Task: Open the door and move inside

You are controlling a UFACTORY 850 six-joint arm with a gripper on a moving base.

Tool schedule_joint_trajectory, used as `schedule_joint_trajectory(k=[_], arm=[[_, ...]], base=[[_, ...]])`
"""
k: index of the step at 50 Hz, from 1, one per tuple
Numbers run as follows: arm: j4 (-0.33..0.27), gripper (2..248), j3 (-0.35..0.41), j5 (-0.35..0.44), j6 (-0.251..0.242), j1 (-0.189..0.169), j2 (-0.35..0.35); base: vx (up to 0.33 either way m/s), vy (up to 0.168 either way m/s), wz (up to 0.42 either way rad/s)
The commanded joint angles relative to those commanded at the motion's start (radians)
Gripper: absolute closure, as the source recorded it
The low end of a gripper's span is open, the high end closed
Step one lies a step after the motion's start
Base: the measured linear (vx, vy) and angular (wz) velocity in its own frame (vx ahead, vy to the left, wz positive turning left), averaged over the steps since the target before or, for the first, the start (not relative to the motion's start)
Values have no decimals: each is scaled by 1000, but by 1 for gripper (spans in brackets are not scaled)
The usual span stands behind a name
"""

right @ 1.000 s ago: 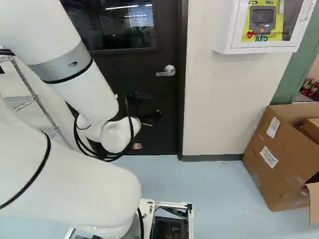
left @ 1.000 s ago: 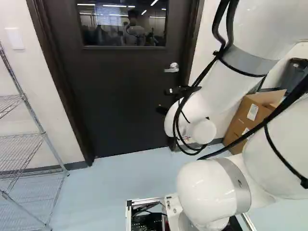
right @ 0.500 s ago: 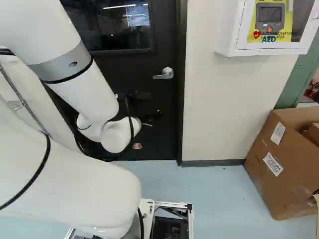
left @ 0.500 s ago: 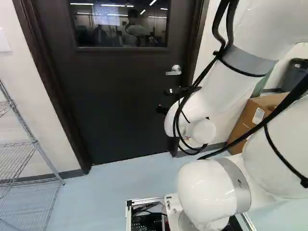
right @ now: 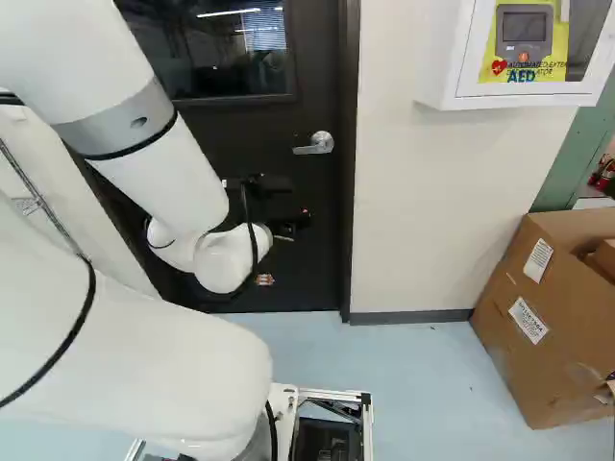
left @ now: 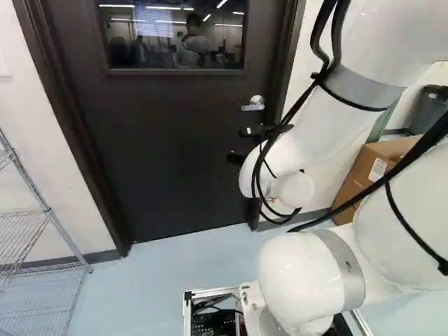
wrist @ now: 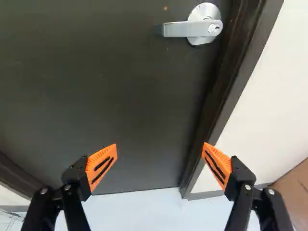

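Silver against the dark door (left: 161, 161), the door handle (left: 253, 103) shows in the left base view above the gripper (left: 236, 145), near the door's edge. Pulling or turning with the hand this far below the handle would probably miss the lever altogether, and a straight rise could knock it from underneath. The arm (left: 318, 126) slants down to a bent wrist lower than the handle, and its loose black cables (left: 341, 14) hang in loops that might snag on the lever as the wrist lifts. In the right base view, the door frame (right: 348, 192) stands just beside the handle, so a swing too far that way would likely scrape a finger on it; the cardboard box (right: 538, 307) sits on the floor, well aside from the handle and lower. The forearm comes down here as well, with the wrist folded below the handle and the hand pointing towards the door. In the wrist view, the handle lies ahead of the gripper, beyond the fingertips and outside its grasp. The orange pads (wrist: 101, 166) are spread wide with nothing between them; closing now, from misjudged height or depth, would likely catch only air.
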Motion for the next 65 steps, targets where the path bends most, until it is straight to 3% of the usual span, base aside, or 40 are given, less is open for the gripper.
schedule_joint_trajectory(k=[44, 65], arm=[[0, 3, -219, 0, 0, 53, -129], [0, 3, -251, 0, 0, 56, -108]], base=[[0, 0, 0], [0, 0, 0]])
